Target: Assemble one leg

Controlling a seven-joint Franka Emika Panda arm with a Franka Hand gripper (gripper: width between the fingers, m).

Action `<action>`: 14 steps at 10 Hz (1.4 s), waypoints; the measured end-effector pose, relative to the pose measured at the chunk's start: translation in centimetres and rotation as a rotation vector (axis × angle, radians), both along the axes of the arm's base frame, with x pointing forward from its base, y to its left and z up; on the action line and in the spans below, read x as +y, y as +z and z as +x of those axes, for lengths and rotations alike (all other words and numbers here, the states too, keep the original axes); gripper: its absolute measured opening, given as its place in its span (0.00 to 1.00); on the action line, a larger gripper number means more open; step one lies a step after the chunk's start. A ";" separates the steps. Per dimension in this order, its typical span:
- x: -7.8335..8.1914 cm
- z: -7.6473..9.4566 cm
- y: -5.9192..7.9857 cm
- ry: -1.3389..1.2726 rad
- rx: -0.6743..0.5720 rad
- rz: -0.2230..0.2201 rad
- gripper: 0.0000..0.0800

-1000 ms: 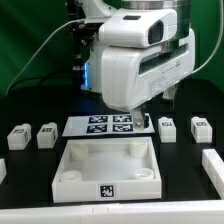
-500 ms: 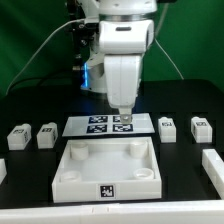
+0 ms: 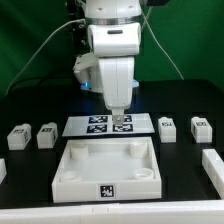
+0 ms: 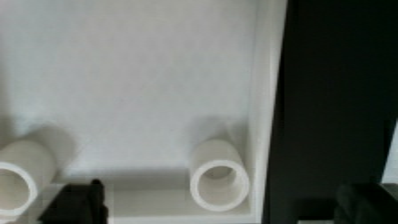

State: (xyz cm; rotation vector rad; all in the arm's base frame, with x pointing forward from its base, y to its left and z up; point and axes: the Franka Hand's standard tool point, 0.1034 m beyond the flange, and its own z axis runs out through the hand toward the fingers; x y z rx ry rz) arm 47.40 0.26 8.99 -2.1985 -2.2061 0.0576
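Observation:
Several small white legs with tags lie on the black table. Two are at the exterior view's left and two at its right. The large white square panel lies in front. My gripper hangs over the panel's far edge, open and empty. In the wrist view its dark fingertips stand far apart, the left over the panel and the right beyond its edge. One round corner post shows between them, another left of the left fingertip. No leg shows in the wrist view.
The marker board lies just behind the panel, under the arm. White parts sit at the table's edges, one at the exterior view's right and one at its left. Cables hang behind the arm.
The hand has turned about its wrist and shifted from the exterior view's right toward the middle, sinking a little. The gripper stays open and empty. The parts have not moved.

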 end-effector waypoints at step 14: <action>-1.8 -2.0 -8.3 0.001 -0.005 0.038 0.17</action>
